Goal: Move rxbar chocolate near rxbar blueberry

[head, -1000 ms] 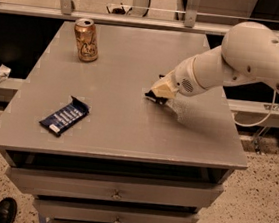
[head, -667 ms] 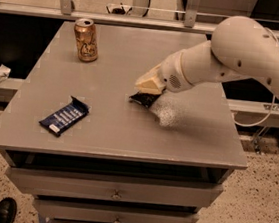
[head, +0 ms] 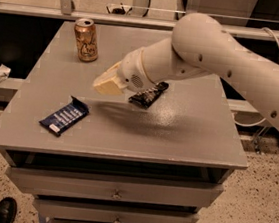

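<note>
The rxbar blueberry [head: 64,116] lies flat and slanted near the front left corner of the grey worktop [head: 187,134]. It has bare surface on its right side, which is probably where the other bar should end up. The rxbar chocolate [head: 150,94] is around the middle of the worktop, well apart from the blue bar. It shows as a black wrapper poking out from under the wrist of the white arm [head: 212,51], and part of its back edge is hidden there. The arm reaches in from the right and slopes down toward the left, so the pale pincer [head: 106,83] hangs low over the surface, between the two bars and nearer the black one. That posture suits a leftward carry or slide toward the blue wrapper. I cannot tell whether the pincer is open or closed, but it does not grip the chocolate bar. The bar rests on the surface. A tan drink can [head: 86,39] stands upright at the back left, clear of the likely path.
</note>
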`<state>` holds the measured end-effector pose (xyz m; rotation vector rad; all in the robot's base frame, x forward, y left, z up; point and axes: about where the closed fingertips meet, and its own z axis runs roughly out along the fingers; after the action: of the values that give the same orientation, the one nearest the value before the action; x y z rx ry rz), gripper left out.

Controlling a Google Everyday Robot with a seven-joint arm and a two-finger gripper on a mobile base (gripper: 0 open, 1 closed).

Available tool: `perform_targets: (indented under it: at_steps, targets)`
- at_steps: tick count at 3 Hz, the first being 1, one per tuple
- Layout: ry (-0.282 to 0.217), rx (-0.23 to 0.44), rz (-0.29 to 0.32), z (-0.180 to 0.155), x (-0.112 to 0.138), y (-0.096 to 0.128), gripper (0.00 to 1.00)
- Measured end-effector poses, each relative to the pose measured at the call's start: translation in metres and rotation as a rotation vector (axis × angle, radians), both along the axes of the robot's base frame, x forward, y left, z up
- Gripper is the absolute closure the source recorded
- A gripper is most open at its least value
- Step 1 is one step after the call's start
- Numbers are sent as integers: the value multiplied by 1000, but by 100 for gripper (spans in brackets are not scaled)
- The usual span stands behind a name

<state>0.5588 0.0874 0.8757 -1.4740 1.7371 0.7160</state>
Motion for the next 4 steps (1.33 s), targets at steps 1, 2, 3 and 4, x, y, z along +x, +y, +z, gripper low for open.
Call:
perform_targets:
  at_steps: [1, 2, 3, 4]
  targets:
    - [1, 3, 13, 0, -3, 6, 50]
    - [-8, -2, 1, 2, -2, -1, 27]
    - [-55, -27, -56, 8, 3, -32, 4]
    - [-107, -68, -132, 11, 17, -75, 0]
